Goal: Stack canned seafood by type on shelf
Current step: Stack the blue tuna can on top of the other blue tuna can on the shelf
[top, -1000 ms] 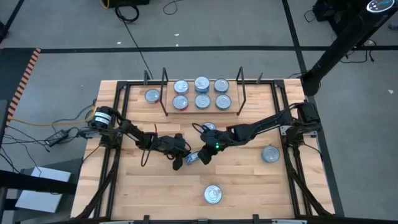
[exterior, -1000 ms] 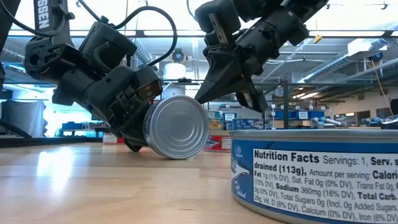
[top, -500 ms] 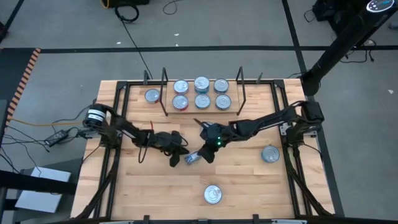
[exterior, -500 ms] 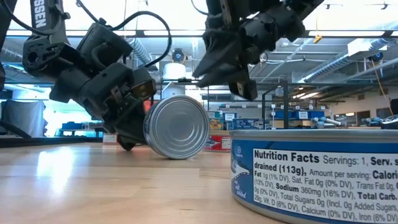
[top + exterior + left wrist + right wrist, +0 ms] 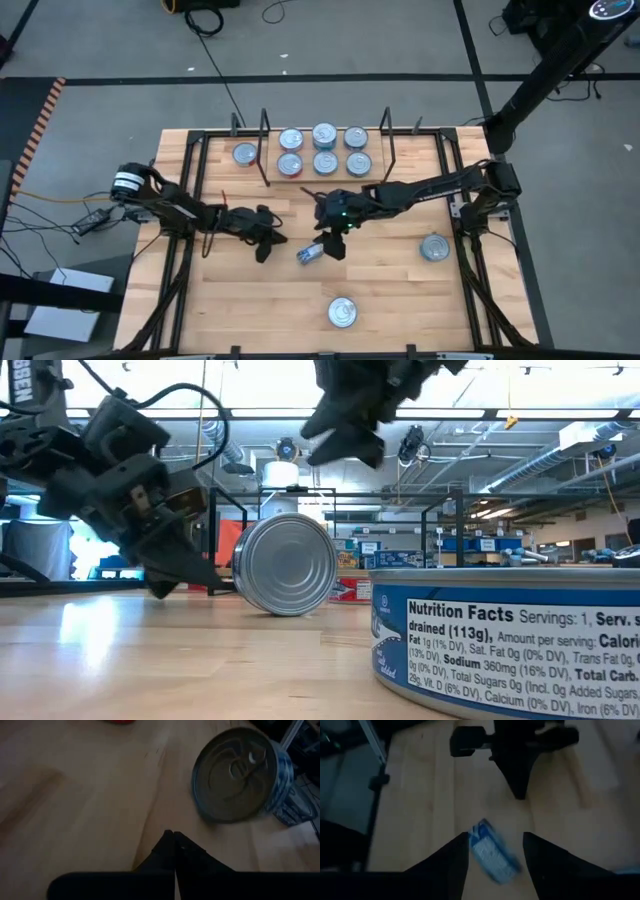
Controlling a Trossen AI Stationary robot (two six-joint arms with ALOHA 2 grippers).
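The right gripper (image 5: 334,247) hangs spread just above a blue tin (image 5: 309,254) that stands on its edge mid-table, not touching it. The left gripper (image 5: 266,245), fingers pressed together, sits beside it empty. Six tins (image 5: 324,150) rest on the shelf (image 5: 272,172).

The counter (image 5: 400,290) is pale planked wood with a smooth glossy face. The tipped tin (image 5: 284,565) shows a bright, ribbed metal end; the near tin (image 5: 505,640) wears a glossy printed paper label. Both pincers look matt black.
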